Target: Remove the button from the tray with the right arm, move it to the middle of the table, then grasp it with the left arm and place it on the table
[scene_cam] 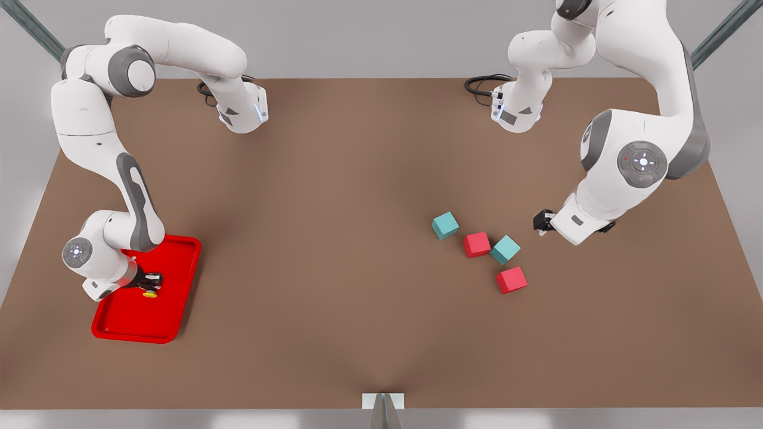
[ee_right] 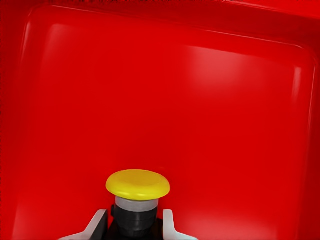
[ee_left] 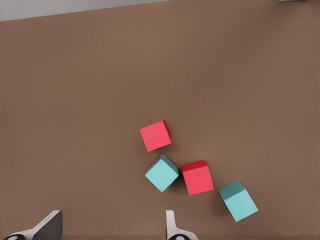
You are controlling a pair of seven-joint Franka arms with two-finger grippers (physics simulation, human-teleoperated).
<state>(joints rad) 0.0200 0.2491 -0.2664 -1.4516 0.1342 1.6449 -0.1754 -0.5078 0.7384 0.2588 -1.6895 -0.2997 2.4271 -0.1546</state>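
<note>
While clamped on the button: right end effector (scene_cam: 152, 285), black, two-fingered, low over the tray at the front view's left.
Right fingers (ee_right: 167, 224): pale tips pressed against either side of the button's dark body in the right wrist view.
Button (ee_right: 138, 196): tiny push-button, round yellow cap on a small black boxy body, cap pointing away from the wrist; in the front view (scene_cam: 149, 292), near the tray's middle, between the fingertips.
Contact with tray floor: cannot tell whether resting or just raised.
Tray (scene_cam: 173, 307): flat, bright red, rectangular, rounded corners, low raised rim; lying on the worktop near its edge at the front view's left; glossy floor and rim behind the button in the right wrist view (ee_right: 200, 100).
Worktop (scene_cam: 334, 238): large, plain, matte brown rectangle; bare across the middle.
Left end effector (scene_cam: 541, 221): black, at the front view's right, held above the worktop just beside the cube cluster, waiting.
Left fingers (ee_left: 47, 227): spread wide apart, gripping nothing.
Cubes: two small teal (scene_cam: 445, 225) (scene_cam: 505, 249) and two small red (scene_cam: 477, 244) (scene_cam: 511, 279), in a loose diagonal cluster right of centre in the front view; middle red and teal ones touching or nearly so.
Button versus cubes: well apart, on opposite sides of the worktop.
</note>
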